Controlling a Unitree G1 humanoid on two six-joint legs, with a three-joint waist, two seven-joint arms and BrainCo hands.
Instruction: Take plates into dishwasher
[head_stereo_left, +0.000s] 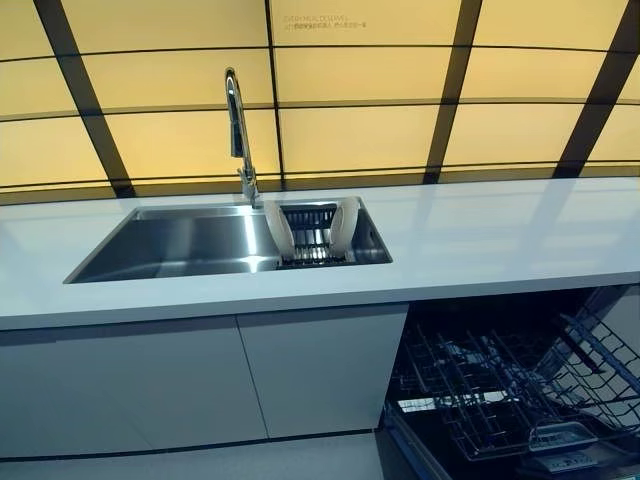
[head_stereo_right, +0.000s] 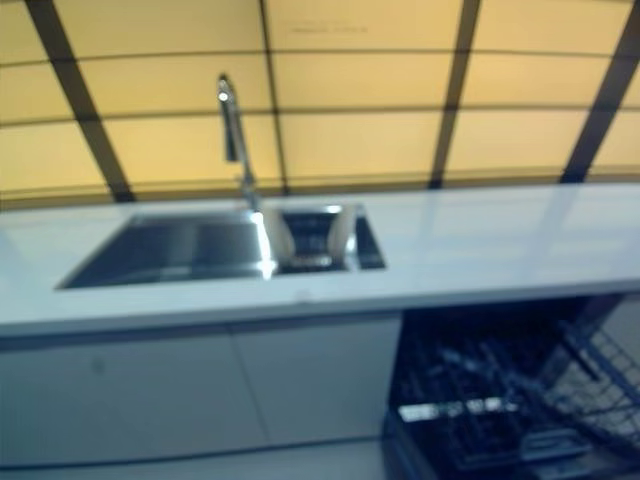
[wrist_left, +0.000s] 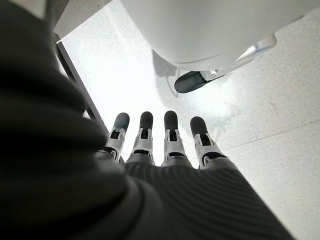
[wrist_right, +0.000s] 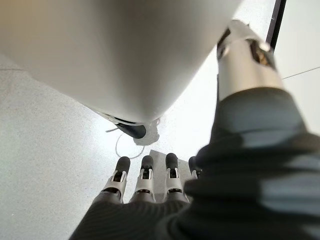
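We see two plates (head_stereo_left: 279, 232) standing upright in a dark rack (head_stereo_left: 310, 235) inside the sink (head_stereo_left: 180, 245); the dishwasher rack (head_stereo_left: 500, 385) is cut off at the edge. Our left hand (wrist_left: 165, 145) and right hand (wrist_right: 145, 185) hang with straight fingers, holding nothing. Faint wall print stays unreadable.

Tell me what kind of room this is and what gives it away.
Most likely a kitchen. A stainless sink with a tall faucet is set into a white countertop, plates stand in a rack inside the sink, and an open dishwasher with wire racks sits under the counter to the right.
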